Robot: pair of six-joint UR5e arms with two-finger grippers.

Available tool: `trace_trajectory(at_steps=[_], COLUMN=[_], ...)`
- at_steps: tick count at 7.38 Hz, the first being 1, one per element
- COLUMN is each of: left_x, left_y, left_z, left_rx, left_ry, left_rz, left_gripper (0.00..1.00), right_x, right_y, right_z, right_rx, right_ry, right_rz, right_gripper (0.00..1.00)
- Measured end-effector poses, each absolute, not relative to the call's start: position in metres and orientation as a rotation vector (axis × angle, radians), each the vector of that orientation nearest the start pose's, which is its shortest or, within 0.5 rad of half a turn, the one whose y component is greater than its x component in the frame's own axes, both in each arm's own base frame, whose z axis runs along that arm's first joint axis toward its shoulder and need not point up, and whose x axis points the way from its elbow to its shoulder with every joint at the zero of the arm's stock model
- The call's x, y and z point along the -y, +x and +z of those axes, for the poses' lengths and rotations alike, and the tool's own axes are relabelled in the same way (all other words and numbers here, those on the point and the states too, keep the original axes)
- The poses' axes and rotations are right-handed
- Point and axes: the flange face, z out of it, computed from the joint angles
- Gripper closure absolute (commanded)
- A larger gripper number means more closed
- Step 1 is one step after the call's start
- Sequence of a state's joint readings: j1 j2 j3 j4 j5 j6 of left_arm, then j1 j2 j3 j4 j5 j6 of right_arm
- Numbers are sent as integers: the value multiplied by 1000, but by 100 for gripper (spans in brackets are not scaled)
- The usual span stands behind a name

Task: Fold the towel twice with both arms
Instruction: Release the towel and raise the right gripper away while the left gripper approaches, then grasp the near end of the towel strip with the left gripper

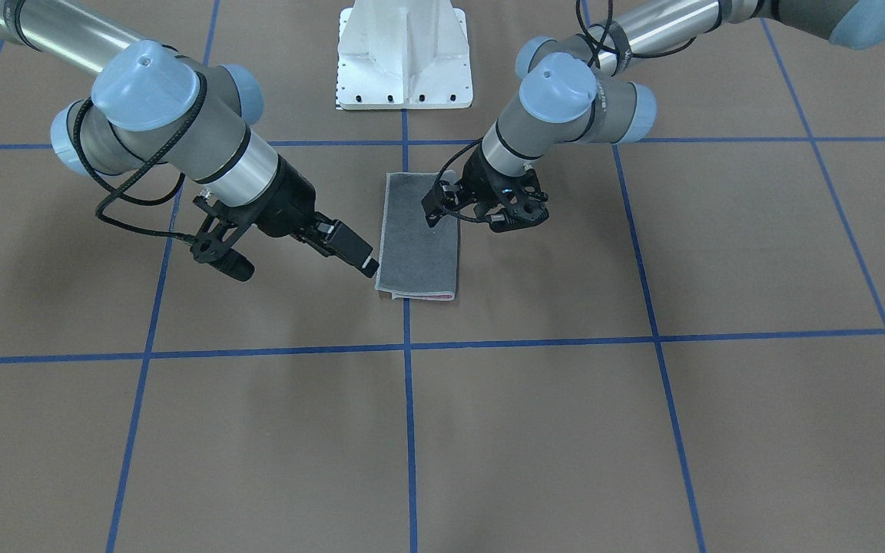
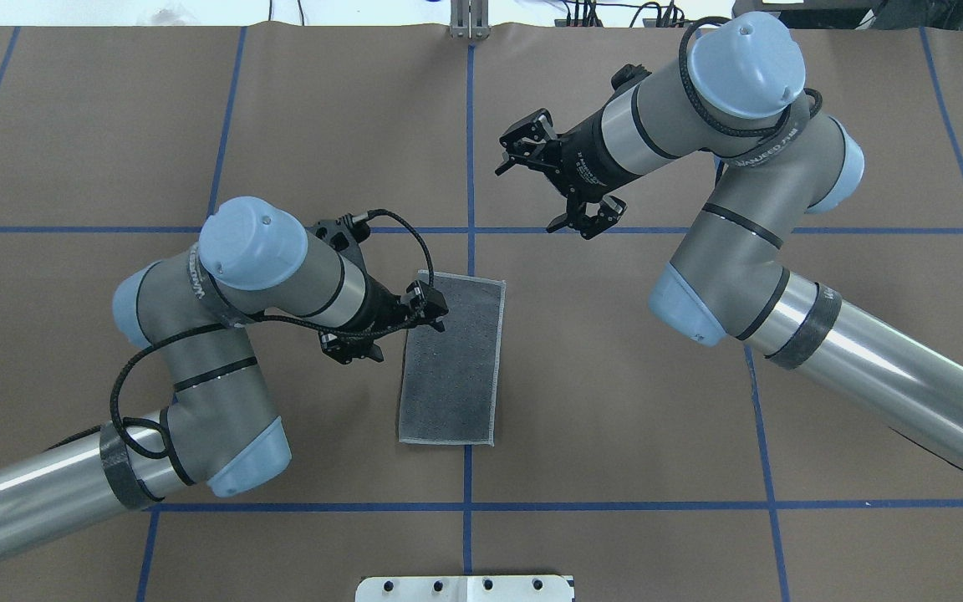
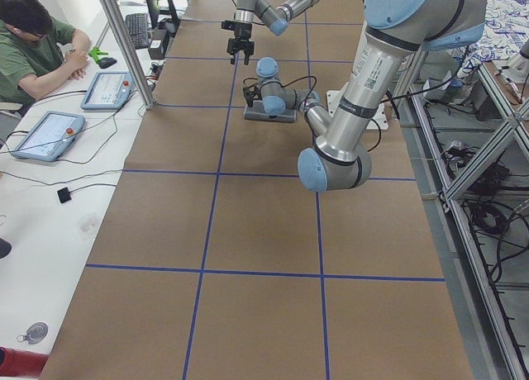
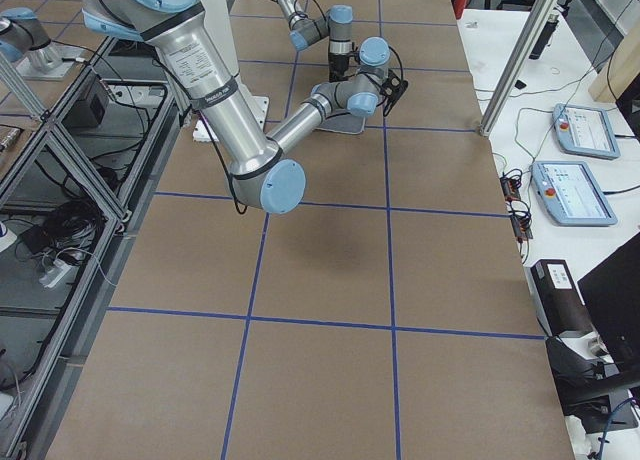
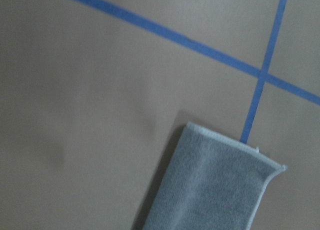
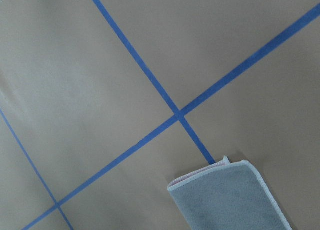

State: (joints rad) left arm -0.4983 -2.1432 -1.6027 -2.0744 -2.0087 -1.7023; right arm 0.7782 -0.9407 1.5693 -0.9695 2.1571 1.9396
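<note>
The towel (image 1: pixel 419 238) lies flat at the table's middle, folded into a narrow rectangle with the dark grey face up; a pink sliver shows at its near edge. It also shows in the overhead view (image 2: pixel 452 368) and in both wrist views (image 5: pixel 215 190) (image 6: pixel 230 195). My left gripper (image 2: pixel 429 306) is low over the towel's far left corner, its jaws wide open, holding nothing. My right gripper (image 2: pixel 517 149) hangs open and empty, raised above the table beyond the towel's far end; in the front view it (image 1: pixel 364 263) appears beside the towel's edge.
The white pedestal base (image 1: pixel 404 57) stands at the robot's side of the table. Blue tape lines (image 1: pixel 408 346) grid the brown surface. An operator (image 3: pixel 33 41) sits at a side desk with tablets (image 3: pixel 45 134) beyond the table's far edge.
</note>
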Motion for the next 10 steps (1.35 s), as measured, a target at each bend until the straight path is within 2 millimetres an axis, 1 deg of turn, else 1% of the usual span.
trace_trajectory(at_steps=[1, 2, 3, 6, 7, 8, 9, 10], left_x=[387, 378, 373, 360, 354, 350, 347, 344], left_y=[565, 571, 573, 566, 567, 568, 570, 572], left_z=[248, 250, 253, 270, 273, 274, 274, 274], left_rx=[-1138, -1132, -1128, -1111, -1107, -1106, -1104, -1104], left_ry=[-203, -213, -218, -228, -234, -237, -240, -244], left_rz=[-320, -320, -321, -317, -310, -305, -301, -296], left_gripper=[1, 1, 2, 3, 6, 11, 18, 27], right_x=[537, 540, 541, 543, 543, 544, 544, 544], right_y=[-425, -424, -424, -426, -427, -427, -427, -427], right_z=[212, 214, 216, 219, 221, 221, 221, 221], right_rx=[1285, 1282, 1279, 1273, 1271, 1269, 1269, 1269], right_ry=[-250, -246, -245, -247, -248, -248, -249, -249], right_rz=[625, 626, 627, 629, 629, 630, 629, 629], right_gripper=[0, 0, 0, 0, 0, 0, 0, 0])
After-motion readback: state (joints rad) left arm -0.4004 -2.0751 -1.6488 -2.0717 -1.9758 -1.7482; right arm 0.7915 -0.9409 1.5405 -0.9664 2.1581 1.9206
